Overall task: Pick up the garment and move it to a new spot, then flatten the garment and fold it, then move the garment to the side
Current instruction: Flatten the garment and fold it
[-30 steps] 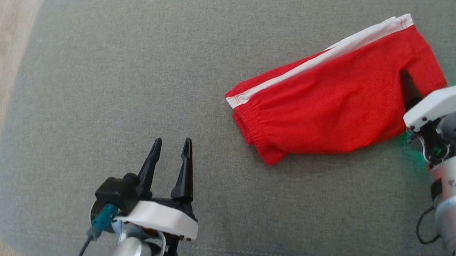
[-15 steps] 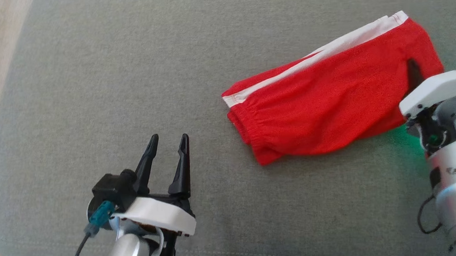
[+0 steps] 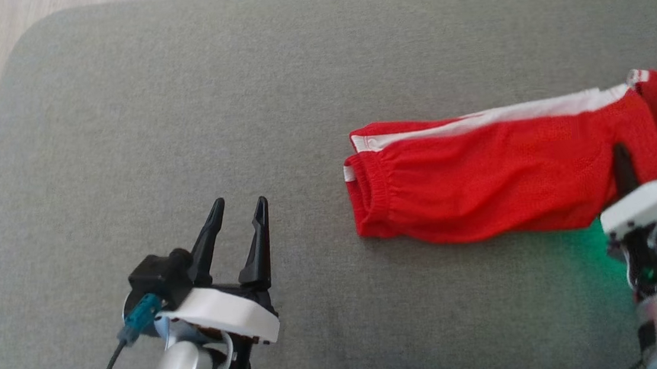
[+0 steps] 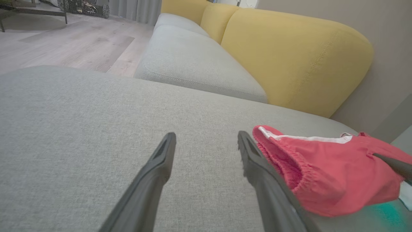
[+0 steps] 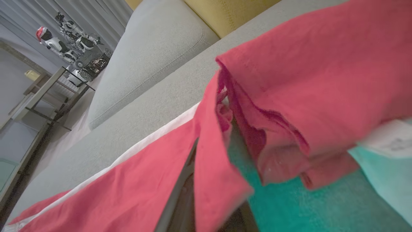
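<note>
Right fingers (image 3: 621, 162) clamp the one red garment (image 3: 483, 189); left fingers (image 3: 257, 238) gape wide, empty.

Right gripper (image 3: 621, 162) fingertips buried in garment (image 3: 483, 189) fold; garment end cut by head view edge.

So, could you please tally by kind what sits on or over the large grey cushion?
Red fabric shorts with a white side stripe: 1
Dark two-fingered end effectors: 2, the left end effector open, the right end effector shut on the shorts
Total: 3
</note>
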Tool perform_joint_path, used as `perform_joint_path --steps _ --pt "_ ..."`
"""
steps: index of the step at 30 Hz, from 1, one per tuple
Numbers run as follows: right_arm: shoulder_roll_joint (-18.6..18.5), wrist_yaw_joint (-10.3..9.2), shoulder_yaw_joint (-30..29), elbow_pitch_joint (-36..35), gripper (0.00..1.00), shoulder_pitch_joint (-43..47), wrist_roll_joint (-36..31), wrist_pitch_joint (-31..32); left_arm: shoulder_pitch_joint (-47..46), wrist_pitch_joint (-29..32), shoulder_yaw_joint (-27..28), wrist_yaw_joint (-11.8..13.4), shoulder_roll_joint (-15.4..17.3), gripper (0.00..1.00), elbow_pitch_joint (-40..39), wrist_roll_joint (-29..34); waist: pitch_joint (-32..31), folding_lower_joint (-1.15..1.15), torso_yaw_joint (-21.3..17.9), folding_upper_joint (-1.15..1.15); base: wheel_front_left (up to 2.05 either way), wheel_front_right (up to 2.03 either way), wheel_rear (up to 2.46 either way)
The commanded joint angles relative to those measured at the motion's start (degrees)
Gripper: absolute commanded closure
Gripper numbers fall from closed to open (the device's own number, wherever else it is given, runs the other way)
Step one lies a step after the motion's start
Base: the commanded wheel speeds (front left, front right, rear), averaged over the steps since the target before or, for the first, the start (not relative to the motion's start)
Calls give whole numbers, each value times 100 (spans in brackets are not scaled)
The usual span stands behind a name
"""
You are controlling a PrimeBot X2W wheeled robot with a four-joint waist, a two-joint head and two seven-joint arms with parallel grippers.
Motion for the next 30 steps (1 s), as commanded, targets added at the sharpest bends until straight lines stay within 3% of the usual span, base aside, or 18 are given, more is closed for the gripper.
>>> perform_joint_path --steps 1,11,30 --pt "75 -5 59 -369 100 60 57 18 -16 -70 202 29 10 0 -169 -6 -78 0 -73 0 0 0 0" --pt "264 -5 10 -1090 100 817 45 200 99 -70 192 16 10 0 -146 15 -247 0 -212 0 0 0 0" --pt "275 -5 516 -1469 100 596 18 -524 199 -70 184 47 10 0 -135 38 -447 0 92 0 0 0 0"
